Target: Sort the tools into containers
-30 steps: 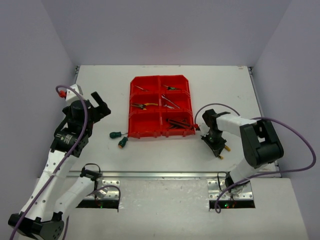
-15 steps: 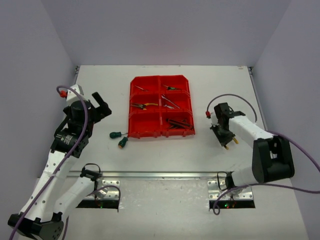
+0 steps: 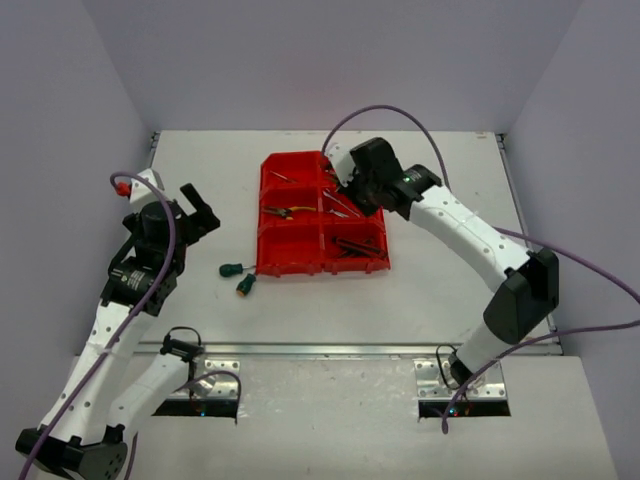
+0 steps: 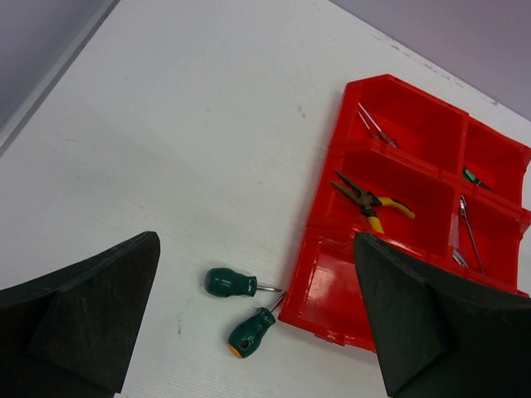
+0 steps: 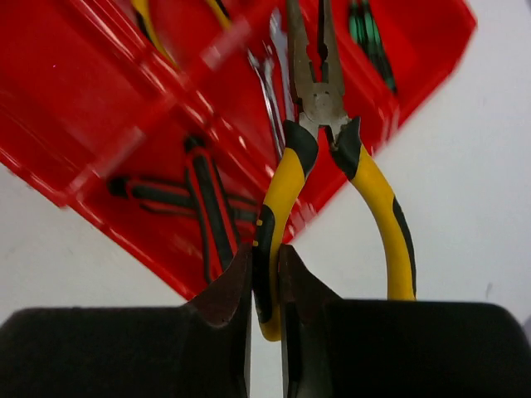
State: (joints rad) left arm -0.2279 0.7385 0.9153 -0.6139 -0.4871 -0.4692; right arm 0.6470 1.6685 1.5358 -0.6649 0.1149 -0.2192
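Note:
The red containers block (image 3: pixel 300 270) sits mid-table. My right gripper (image 3: pixel 347 192) hangs over its right column, shut on one handle of yellow/black pliers (image 5: pixel 286 186) whose nose points over the bin (image 5: pixel 75 99). Under it lie red/black utility knives, silver wrenches (image 5: pixel 270 83) and a green screwdriver (image 5: pixel 365 33). Another yellow pair (image 4: pixel 373 201) lies in the middle-left compartment. Two green-handled screwdrivers (image 3: pixel 232 268) (image 3: pixel 246 286) rest on the table by the block's front-left corner. My left gripper (image 4: pixel 255 240) is open above them, holding nothing.
White walls close in the table on three sides. A metal rail (image 3: pixel 330 349) runs along the near edge in front of the arm bases. A purple cable (image 3: pixel 390 115) loops above the right arm.
My right arm has swung from the table right of the bin up and left to over its right column, carrying the yellow pliers. The left arm has not moved.

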